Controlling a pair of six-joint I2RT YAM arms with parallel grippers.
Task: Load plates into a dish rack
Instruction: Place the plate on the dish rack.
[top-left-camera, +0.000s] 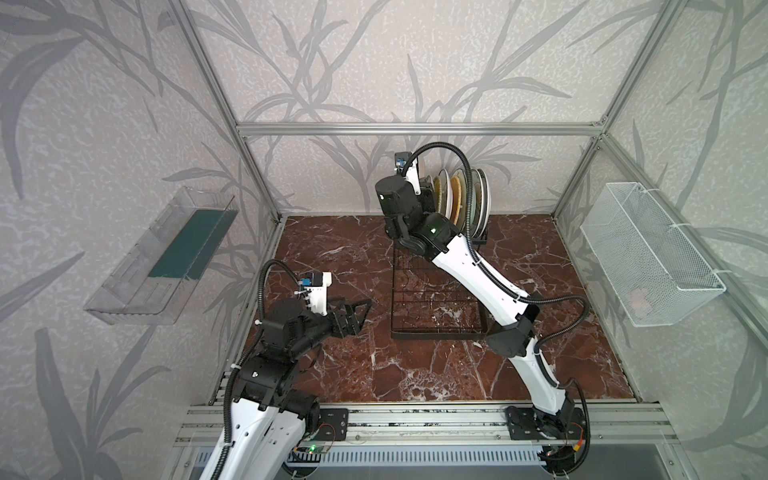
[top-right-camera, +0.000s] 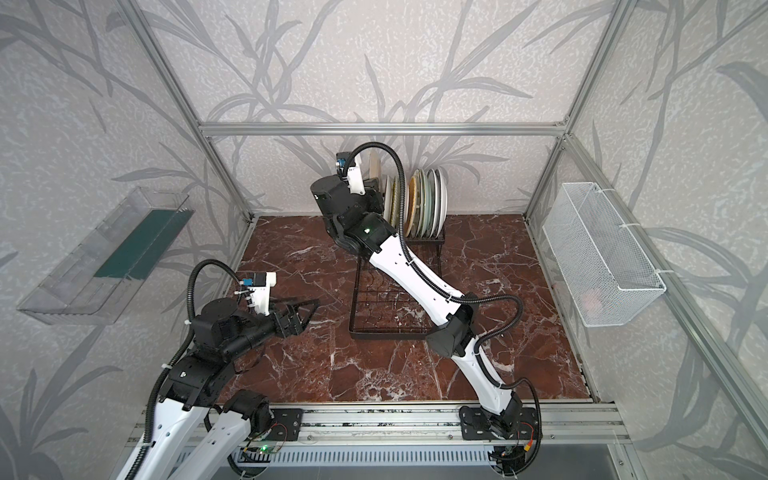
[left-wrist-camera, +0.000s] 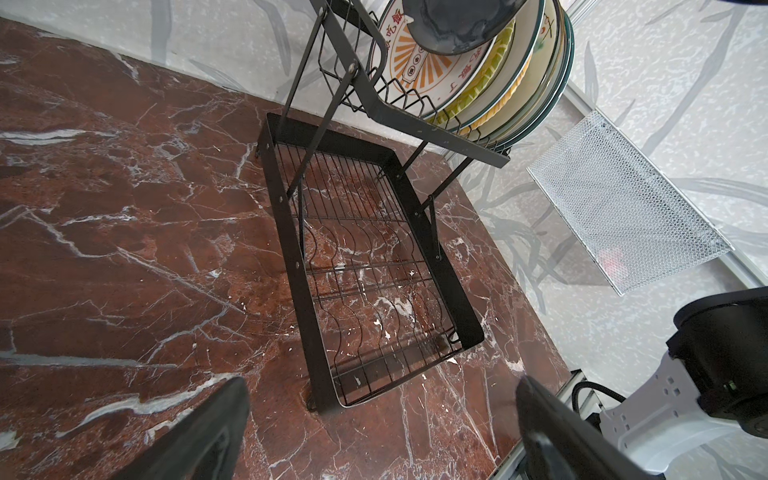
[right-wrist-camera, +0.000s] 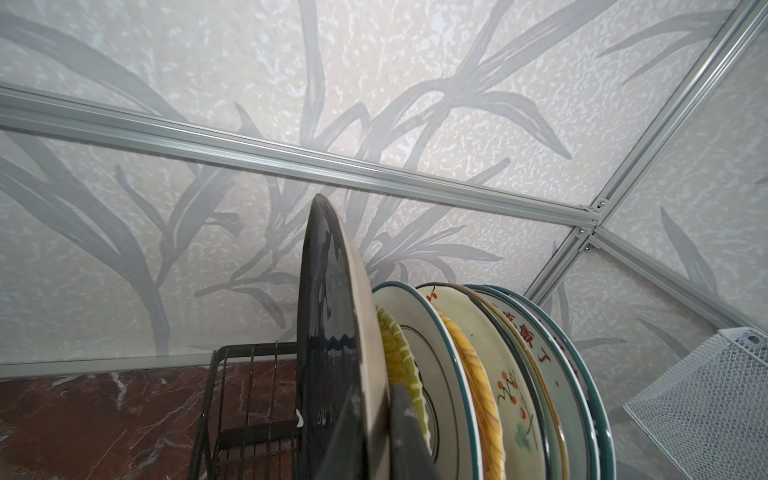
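Your right claw (right-wrist-camera: 374, 440) is clamping the black plate (right-wrist-camera: 328, 332) upright, just beside other plates (right-wrist-camera: 457, 374) standing in the rack (left-wrist-camera: 419, 120); your left claw (top-left-camera: 359, 311) is gaping wide.

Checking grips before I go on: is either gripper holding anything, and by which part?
The right gripper is shut on the black plate, pinching its rim at the edge nearest the wrist. The left gripper is open and empty.

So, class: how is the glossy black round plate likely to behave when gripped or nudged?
The glossy black round plate looks rigid and probably breakable, like glazed ceramic. Its shine suggests a slippery rim. Held on edge over the black wire rack, it may roll or tip if released unslotted.
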